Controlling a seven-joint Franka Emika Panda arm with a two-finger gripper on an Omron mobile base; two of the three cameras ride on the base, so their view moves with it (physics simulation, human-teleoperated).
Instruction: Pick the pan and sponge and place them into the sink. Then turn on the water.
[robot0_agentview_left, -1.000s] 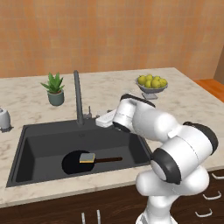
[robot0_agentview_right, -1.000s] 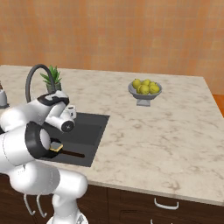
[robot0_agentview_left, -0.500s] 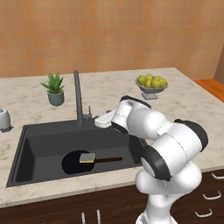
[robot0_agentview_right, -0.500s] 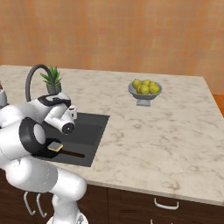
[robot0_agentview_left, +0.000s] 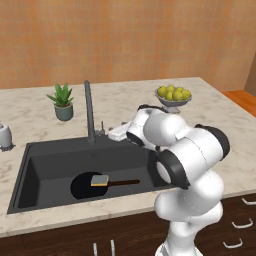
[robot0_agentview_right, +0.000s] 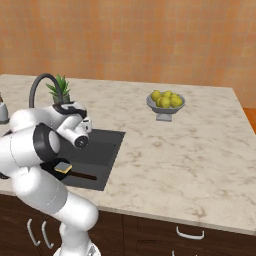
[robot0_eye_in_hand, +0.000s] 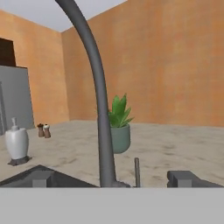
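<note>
1. Left base view, and the beige marble counter (robot0_agentview_left: 45, 120) spreads across the middle of the frame, wrapping the whole scene.
2. Next down in size, the sink (robot0_agentview_left: 45, 165) sits lower left of that frame, a dark rectangular basin sunk into the counter.
3. White arm (robot0_agentview_left: 190, 155) fills the lower right, folded over and reaching left toward the back rim of the sink.
4. Faucet (robot0_agentview_left: 89, 112) stands tall at the sink's back edge, left of centre; no stream comes out of it. In the hand view it rises dead centre with its small lever (robot0_eye_in_hand: 137, 172) just to its right.
5. Pan (robot0_agentview_left: 85, 186) lies flat on the sink floor at lower left, handle pointing right.
6. Fruit bowl (robot0_agentview_left: 173, 97) sits upper right on the counter, well apart from the sink.
7. Potted plant (robot0_agentview_left: 63, 102) stands upper left, behind the faucet.
8. Soap dispenser (robot0_eye_in_hand: 16, 143) shows at the left edge of the hand view.
9. Tool (robot0_agentview_left: 116, 133) hovers at frame centre, near the faucet base; its fingers are parted and hold nothing, as the hand view shows.
10. Sponge (robot0_agentview_left: 99, 180) rests on the pan, inside the sink.
</note>
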